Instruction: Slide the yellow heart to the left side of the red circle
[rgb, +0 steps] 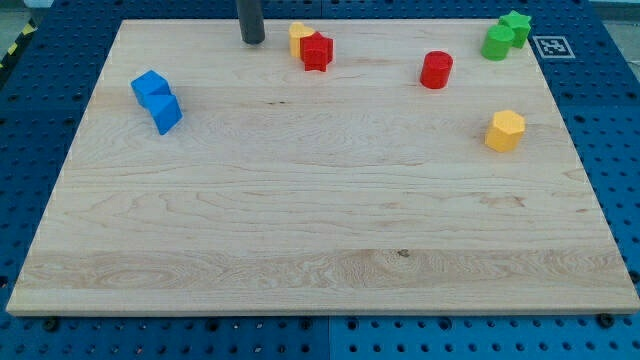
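At the view's left, we see two blue blocks (157, 100) touching each other on the wooden board (300, 220). Near the top edge, my tip (253, 41) rests on the board, holding nothing, just left of the yellow heart (297, 34). The heart touches a red block (317, 51) on its right. The red circle (436, 70) stands well apart, further right. A yellow hexagonal block (506, 131) lies lower right; two green blocks (506, 36) touch at the top right corner.
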